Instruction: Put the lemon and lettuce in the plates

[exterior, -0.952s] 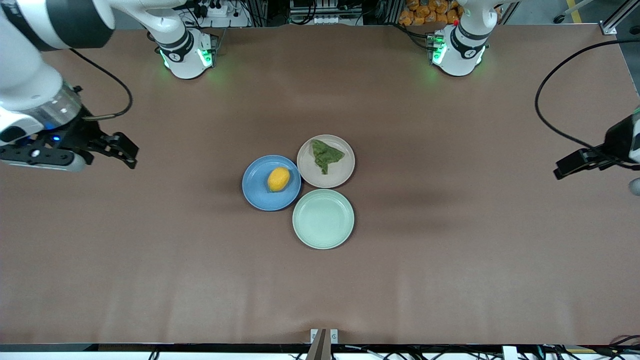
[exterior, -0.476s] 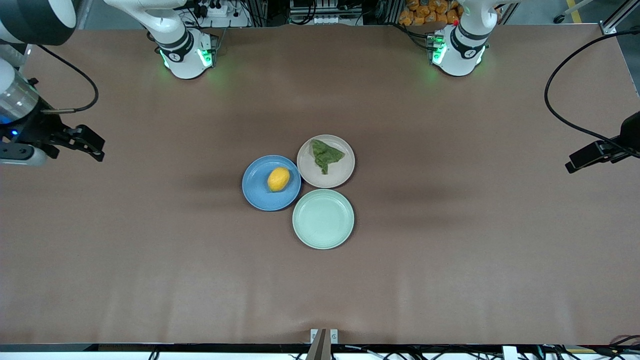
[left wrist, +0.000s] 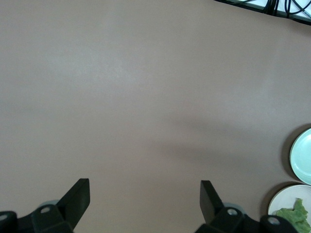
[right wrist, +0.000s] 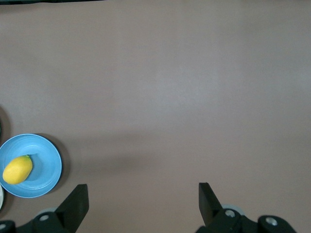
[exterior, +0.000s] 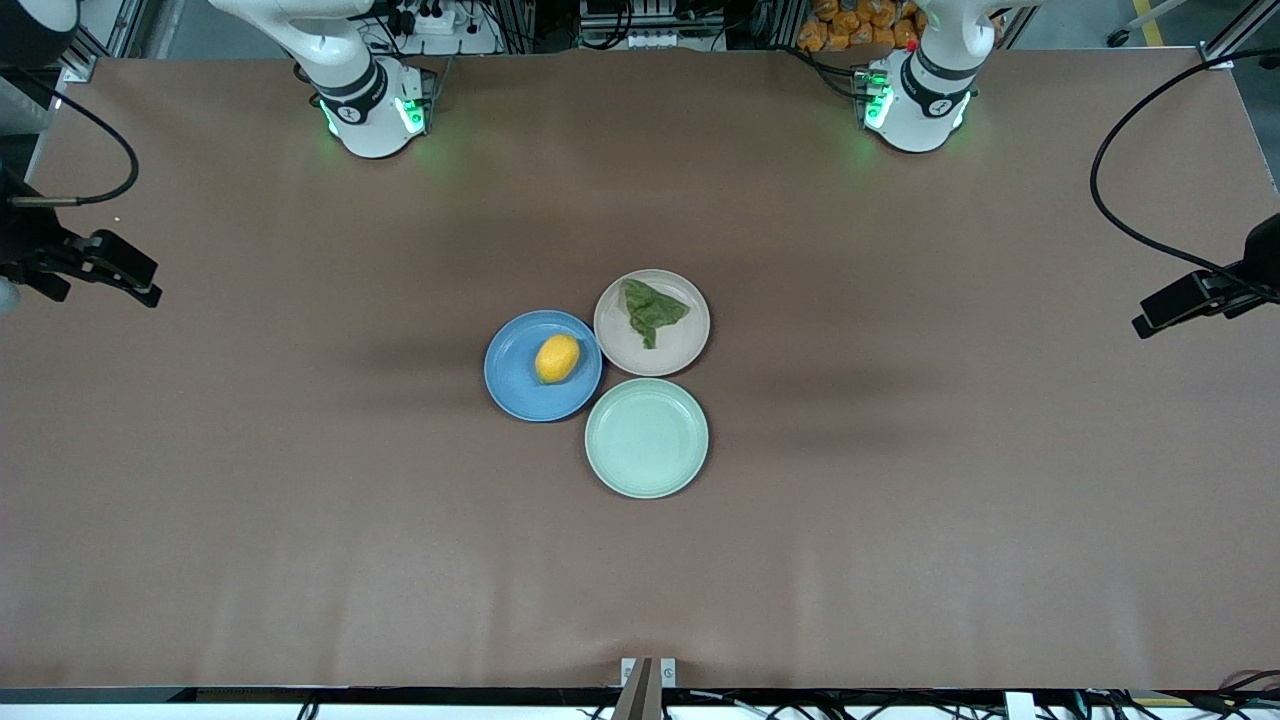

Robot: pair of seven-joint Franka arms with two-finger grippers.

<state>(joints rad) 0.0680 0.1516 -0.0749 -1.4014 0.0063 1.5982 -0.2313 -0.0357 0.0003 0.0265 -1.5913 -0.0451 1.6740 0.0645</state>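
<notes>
Two Franka arms hang at the ends of the brown table (exterior: 900,560), both well apart from the cluster of plates at its middle. The right gripper (right wrist: 141,204) is over bare table toward the right arm's end, its fingers spread wide with nothing between them; the left gripper (left wrist: 145,201) is over the left arm's end, likewise wide open and empty.

Three plates touch or nearly touch: the mint-green plate (exterior: 646,437), nearest the front camera, holds nothing; the blue plate (exterior: 510,378) carries the lemon (exterior: 556,358); the beige-pink plate (exterior: 680,345) carries the lettuce (exterior: 651,312).

By the look of it both items are placed, so little remains to fail. The lemon, being oval and smooth, could roll off its shallow plate if the table were jolted. The light lettuce leaf seems less likely to shift.
</notes>
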